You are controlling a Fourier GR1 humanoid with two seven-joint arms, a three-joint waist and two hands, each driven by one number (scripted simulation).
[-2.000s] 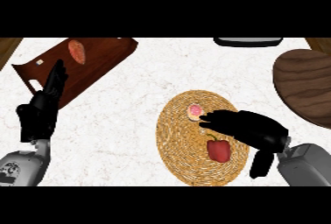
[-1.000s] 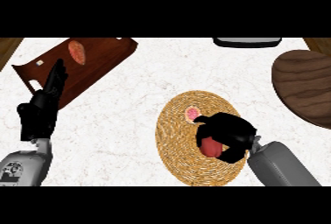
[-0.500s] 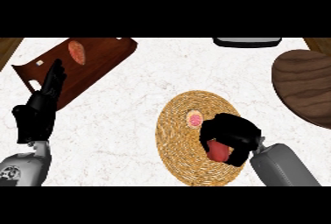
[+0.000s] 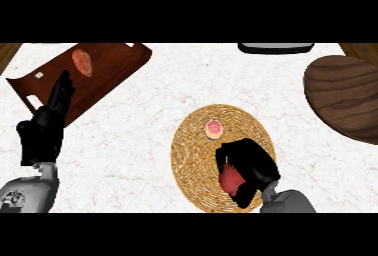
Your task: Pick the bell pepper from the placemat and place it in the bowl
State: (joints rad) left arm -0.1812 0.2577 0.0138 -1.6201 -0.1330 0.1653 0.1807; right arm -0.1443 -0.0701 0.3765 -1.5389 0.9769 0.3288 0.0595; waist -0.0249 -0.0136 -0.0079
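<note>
A red bell pepper [image 4: 232,181] lies on the round woven placemat [image 4: 193,145], low and right of its middle. My right hand [image 4: 251,165] is curled round the pepper and hides most of it. The dark wooden bowl [image 4: 347,95] sits at the right edge, well away from the hand. My left hand [image 4: 46,125] rests open at the left edge, fingers pointing up.
A small pink round item [image 4: 215,128] lies on the placemat just above my right hand. A brown wooden tray [image 4: 111,65] with a reddish oval item [image 4: 82,61] sits at the top left. A dark object [image 4: 275,47] is cut off at the top edge.
My right hand came down over the pepper and curled round it, and the forearm swung more upright. The left hand shifted slightly.
</note>
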